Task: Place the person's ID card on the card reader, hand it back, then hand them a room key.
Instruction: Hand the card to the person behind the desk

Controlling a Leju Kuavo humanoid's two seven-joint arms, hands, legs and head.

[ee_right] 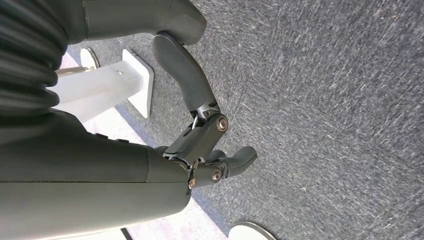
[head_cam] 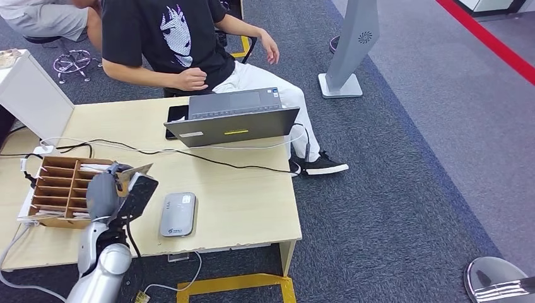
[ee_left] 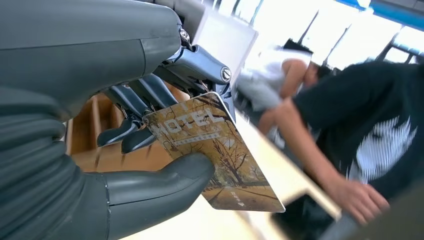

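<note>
My left hand (head_cam: 107,191) is raised above the desk's front left part and pinches a room key card (head_cam: 137,194) between thumb and fingers. In the left wrist view the key card (ee_left: 215,150) has an autumn tree picture and the word HOTEL, and my left hand (ee_left: 75,100) grips its near end. The grey card reader (head_cam: 178,214) lies flat on the desk just right of that hand, with nothing on it. The person (head_cam: 183,38) in a black T-shirt sits behind the desk, one hand (head_cam: 192,81) near the laptop. My right hand (ee_right: 200,140) hangs over carpet, fingers apart, holding nothing.
A wooden card rack (head_cam: 63,188) with several slots stands at the desk's left, just behind my left hand. An open grey laptop (head_cam: 233,120) and a dark phone (head_cam: 175,117) sit at the back of the desk (head_cam: 252,202). Cables (head_cam: 208,158) cross the middle. A white stand (head_cam: 347,50) is on the carpet.
</note>
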